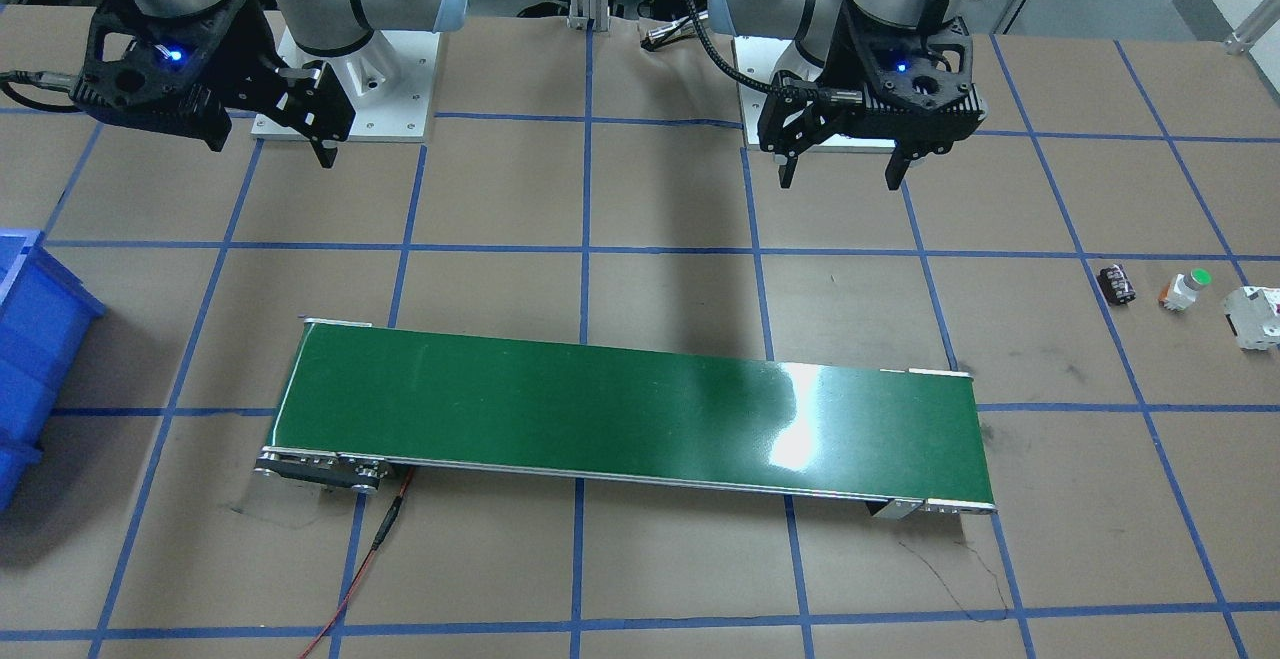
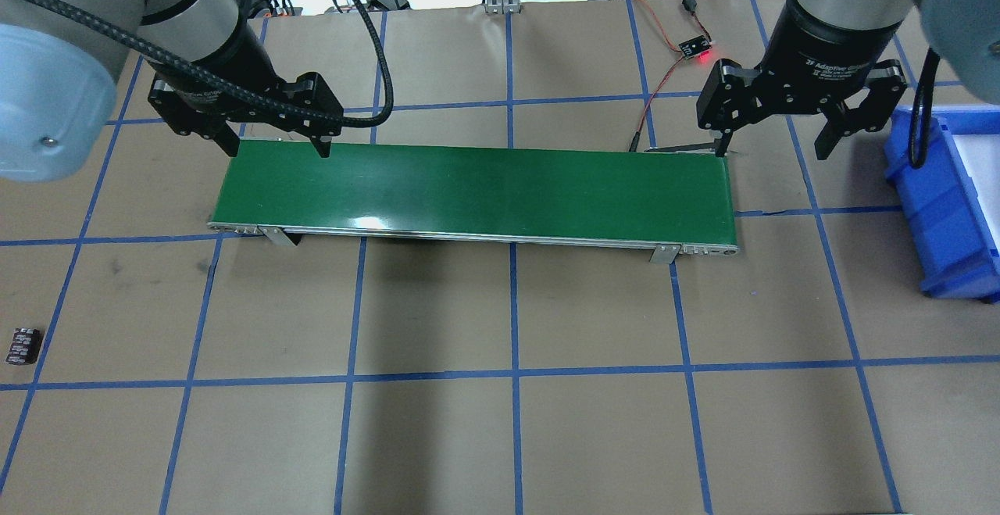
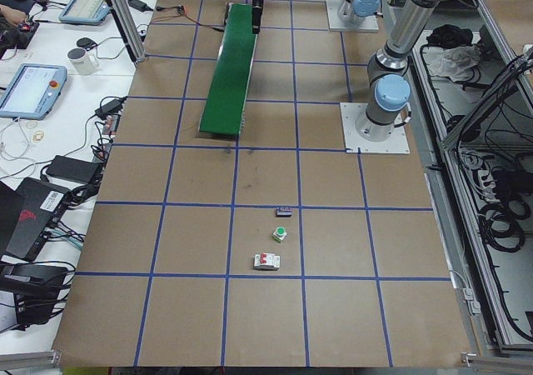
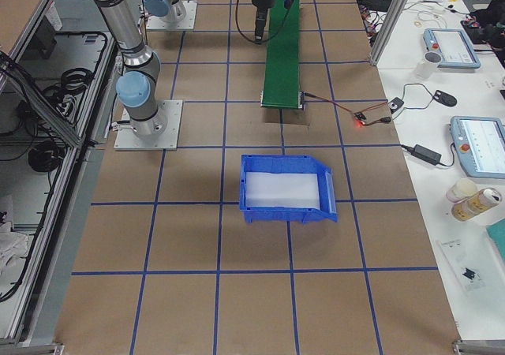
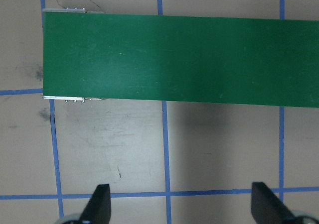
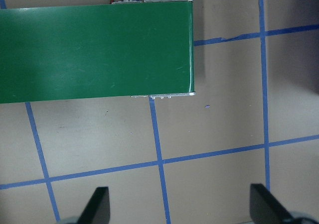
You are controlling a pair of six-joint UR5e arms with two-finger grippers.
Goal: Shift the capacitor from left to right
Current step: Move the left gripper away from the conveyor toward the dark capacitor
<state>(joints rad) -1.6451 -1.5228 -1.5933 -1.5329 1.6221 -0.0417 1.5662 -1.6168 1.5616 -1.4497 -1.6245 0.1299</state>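
Note:
The capacitor (image 1: pixel 1116 284) is a tiny black cylinder with pale markings, lying on the brown table far to the robot's left; it also shows in the overhead view (image 2: pixel 23 345) and the exterior left view (image 3: pixel 283 212). My left gripper (image 2: pixel 277 148) is open and empty above the left end of the green conveyor belt (image 2: pixel 469 187), far from the capacitor. It also shows in the front view (image 1: pixel 840 179) and its wrist view (image 5: pixel 182 206). My right gripper (image 2: pixel 772 151) is open and empty just past the belt's right end, and shows in the front view (image 1: pixel 270 149) and its wrist view (image 6: pixel 182 206).
A small white part with a green cap (image 1: pixel 1185 289) and a white breaker block (image 1: pixel 1255 317) lie beside the capacitor. A blue bin (image 2: pixel 945 202) stands on the table to the right of the belt. A red wire (image 2: pixel 664 85) runs behind the belt's right end.

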